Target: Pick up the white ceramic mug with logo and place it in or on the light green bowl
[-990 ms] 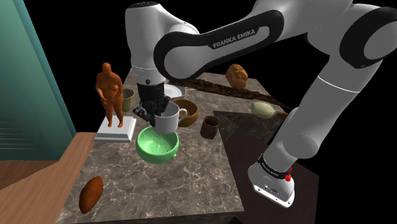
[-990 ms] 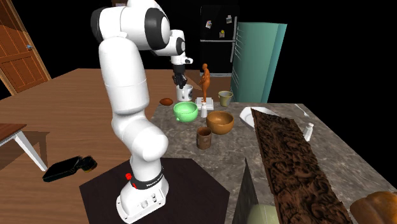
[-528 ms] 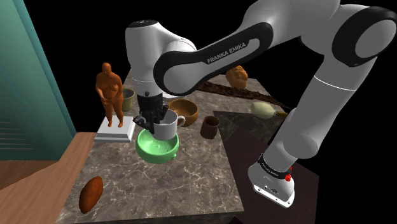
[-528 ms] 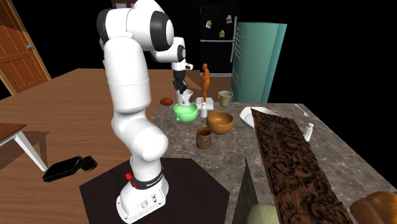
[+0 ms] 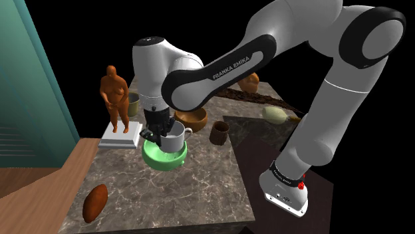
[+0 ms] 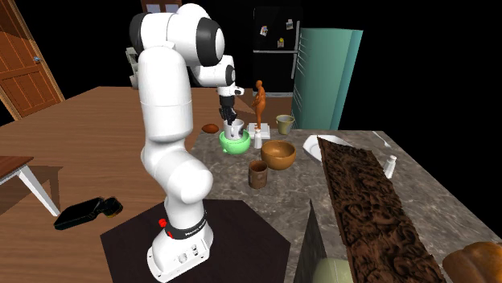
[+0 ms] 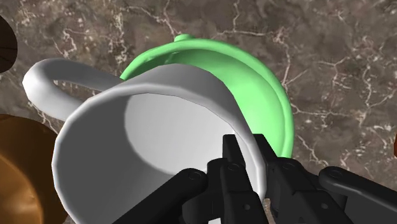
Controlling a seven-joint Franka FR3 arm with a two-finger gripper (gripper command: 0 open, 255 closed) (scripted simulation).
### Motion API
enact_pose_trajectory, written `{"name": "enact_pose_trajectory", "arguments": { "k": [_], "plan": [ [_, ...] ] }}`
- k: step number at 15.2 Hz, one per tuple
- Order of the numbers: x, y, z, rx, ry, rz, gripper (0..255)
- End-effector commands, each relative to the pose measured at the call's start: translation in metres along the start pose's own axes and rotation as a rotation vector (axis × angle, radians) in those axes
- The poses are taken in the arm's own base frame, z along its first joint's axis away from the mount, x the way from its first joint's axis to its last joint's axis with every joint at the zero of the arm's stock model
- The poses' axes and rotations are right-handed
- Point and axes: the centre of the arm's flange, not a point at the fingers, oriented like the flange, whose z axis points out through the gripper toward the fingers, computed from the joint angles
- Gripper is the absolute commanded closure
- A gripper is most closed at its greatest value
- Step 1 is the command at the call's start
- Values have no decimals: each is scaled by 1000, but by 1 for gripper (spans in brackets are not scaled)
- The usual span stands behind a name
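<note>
We're seeing a dark marble counter (image 5: 199, 193) standing over a wooden floor (image 6: 88, 137). In the second exterior view we're noting a teal cabinet (image 6: 330, 76) beside a black fridge (image 6: 273, 68), a brown panelled door (image 6: 28, 76) at far left, and a white-legged table (image 6: 12, 165) below it. A black area is showing behind.

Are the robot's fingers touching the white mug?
Touching. In the wrist view the fingers clamp the mug by its wall, one inside, one outside.
</note>
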Motion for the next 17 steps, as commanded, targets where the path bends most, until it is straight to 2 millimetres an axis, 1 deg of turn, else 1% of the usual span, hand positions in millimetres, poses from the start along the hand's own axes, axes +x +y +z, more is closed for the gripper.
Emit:
{"name": "enact_pose_trajectory", "arguments": {
  "k": [1,5,6,11,14,15,17],
  "plan": [
    [0,0,1,0,0,0,255],
    [0,0,1,0,0,0,255],
    [0,0,1,0,0,0,0],
    [0,0,1,0,0,0,0],
    [0,0,-39,0,0,0,0],
    [0,0,-49,0,0,0,0],
    [0,0,-49,0,0,0,0]
  ]
}}
